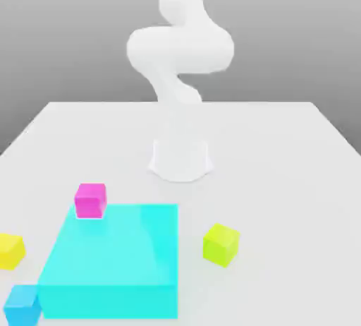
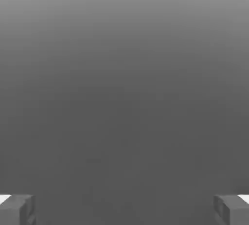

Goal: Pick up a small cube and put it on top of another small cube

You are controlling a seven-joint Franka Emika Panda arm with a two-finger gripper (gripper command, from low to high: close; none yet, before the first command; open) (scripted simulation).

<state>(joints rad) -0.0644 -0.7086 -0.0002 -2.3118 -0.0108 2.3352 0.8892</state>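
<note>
A small bright yellow cube (image 1: 10, 250) sits on the white table at the exterior view's far left edge. In the hand view my gripper (image 2: 124, 209) is open, its two grey fingertips (image 2: 17, 209) wide apart with only grey background between them. The white arm (image 1: 180, 49) rises from its base at the table's middle, folded high above the cubes.
A big cyan block (image 1: 113, 261) lies at the front left. A magenta cube (image 1: 90, 200) sits at its far left corner, a small blue cube (image 1: 21, 305) by its front left corner, and a lime cube (image 1: 221, 244) to its right. The white table (image 1: 282, 176) spreads around them.
</note>
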